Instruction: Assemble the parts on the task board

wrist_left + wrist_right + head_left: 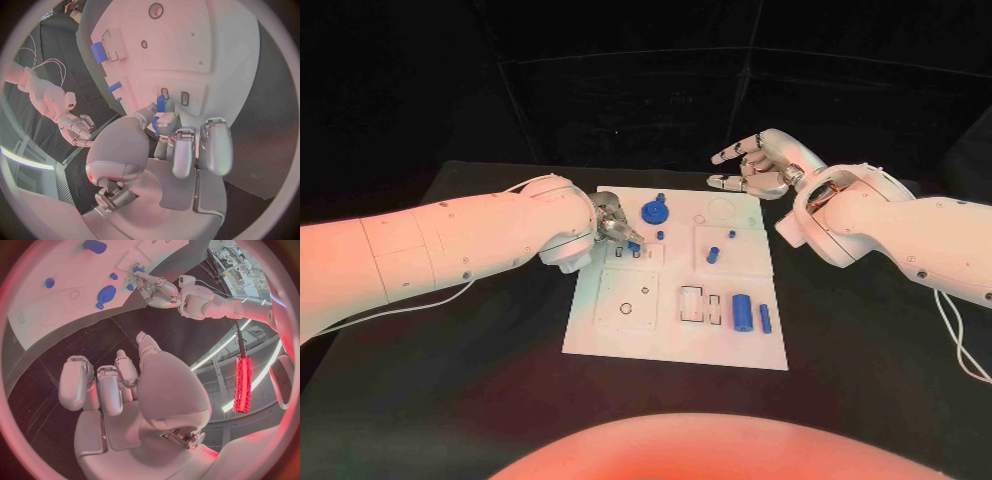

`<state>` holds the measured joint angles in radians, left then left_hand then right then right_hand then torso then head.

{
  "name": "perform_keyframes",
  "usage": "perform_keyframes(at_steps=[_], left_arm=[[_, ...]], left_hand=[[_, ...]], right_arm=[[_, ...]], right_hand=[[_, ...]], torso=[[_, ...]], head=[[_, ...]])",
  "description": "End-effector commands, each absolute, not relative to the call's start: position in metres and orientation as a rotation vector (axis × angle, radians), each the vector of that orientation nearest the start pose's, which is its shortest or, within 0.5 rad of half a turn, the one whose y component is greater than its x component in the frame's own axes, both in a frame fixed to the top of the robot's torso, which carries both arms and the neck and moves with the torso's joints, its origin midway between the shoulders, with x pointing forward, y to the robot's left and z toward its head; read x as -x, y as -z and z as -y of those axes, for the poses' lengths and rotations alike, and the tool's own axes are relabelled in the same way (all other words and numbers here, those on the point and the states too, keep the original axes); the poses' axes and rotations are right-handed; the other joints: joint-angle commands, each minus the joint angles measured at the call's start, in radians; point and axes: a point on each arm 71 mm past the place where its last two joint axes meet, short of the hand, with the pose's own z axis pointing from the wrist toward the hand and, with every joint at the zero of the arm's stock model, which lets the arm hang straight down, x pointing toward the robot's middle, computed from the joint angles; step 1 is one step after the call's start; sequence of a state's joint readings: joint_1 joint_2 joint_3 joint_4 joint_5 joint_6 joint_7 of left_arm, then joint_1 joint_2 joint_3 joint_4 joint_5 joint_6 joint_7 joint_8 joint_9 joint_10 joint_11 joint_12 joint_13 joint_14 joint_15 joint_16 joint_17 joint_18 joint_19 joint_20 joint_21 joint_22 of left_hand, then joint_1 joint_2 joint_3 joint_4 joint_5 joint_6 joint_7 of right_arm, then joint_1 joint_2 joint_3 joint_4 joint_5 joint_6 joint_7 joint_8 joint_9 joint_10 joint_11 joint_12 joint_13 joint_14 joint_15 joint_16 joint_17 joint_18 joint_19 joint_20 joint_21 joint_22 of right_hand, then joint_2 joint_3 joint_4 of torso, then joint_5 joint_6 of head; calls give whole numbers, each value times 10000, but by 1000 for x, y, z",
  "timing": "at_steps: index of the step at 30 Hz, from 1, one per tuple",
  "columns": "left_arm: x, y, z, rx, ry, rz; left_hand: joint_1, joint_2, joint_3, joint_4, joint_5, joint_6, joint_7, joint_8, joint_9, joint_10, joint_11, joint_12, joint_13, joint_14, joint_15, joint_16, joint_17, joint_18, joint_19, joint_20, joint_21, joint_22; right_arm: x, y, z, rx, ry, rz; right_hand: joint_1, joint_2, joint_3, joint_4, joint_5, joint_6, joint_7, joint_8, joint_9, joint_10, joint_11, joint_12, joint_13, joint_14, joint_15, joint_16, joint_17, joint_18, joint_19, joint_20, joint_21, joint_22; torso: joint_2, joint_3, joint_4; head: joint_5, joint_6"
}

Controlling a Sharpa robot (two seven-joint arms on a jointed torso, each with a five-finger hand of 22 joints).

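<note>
L hand [610, 226] pinching small blue peg [160, 103], long axis upright, tip just above paired slots [174, 95] on task board [678, 340] left-centre; needs straight descent; R hand [759, 163] empty, fingers apart, hovering past far-right corner, well apart.

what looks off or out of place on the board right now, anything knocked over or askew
Nothing stands out. The task board lies flat on the black table, and the loose blue parts rest on it, none off the board. The left hand pinches a small blue part over the board's slots; the right hand hovers off the far edge, holding nothing.
</note>
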<state>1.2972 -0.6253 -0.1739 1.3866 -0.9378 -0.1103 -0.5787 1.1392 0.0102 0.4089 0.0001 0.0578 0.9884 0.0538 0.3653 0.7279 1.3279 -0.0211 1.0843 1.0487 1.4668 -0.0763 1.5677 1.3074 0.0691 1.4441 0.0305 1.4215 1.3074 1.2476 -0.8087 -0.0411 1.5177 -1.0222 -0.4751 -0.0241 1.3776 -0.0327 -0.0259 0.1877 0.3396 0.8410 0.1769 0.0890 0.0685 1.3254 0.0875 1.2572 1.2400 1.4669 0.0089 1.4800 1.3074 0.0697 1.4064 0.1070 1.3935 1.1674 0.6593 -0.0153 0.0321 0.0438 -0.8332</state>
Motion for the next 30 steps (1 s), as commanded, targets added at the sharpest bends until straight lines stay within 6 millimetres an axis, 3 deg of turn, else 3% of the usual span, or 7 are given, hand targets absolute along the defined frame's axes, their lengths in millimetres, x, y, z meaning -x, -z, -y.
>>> perform_keyframes(at_steps=[1,30], left_arm=[[-502,228,-155,3649,4092,-22302],[-499,233,-154,3005,3638,-23079]], left_hand=[[-11,17,1528,-1443,-42,47,-15,42,28,59,-4,36,12,1040,-22,31,2634,-139,38,34,-22,315],[-13,-45,1680,-1484,-41,21,-10,47,77,57,-2,29,9,1040,-22,31,2634,-141,41,32,-23,325]], right_arm=[[-498,155,191,-2495,-9021,-15699],[-498,155,190,-2478,-9030,-15745]], right_hand=[[70,27,-79,7,58,-35,2,20,1,-90,-11,-63,-10,646,-35,-42,936,80,-79,23,-42,-9],[50,37,-101,32,72,-25,0,29,3,-88,-12,-59,-8,647,-36,-44,936,81,-81,22,-47,-16]], torso=[[7,2,-16],[3,3,-6]], head=[[-5,-20],[2,-72]])
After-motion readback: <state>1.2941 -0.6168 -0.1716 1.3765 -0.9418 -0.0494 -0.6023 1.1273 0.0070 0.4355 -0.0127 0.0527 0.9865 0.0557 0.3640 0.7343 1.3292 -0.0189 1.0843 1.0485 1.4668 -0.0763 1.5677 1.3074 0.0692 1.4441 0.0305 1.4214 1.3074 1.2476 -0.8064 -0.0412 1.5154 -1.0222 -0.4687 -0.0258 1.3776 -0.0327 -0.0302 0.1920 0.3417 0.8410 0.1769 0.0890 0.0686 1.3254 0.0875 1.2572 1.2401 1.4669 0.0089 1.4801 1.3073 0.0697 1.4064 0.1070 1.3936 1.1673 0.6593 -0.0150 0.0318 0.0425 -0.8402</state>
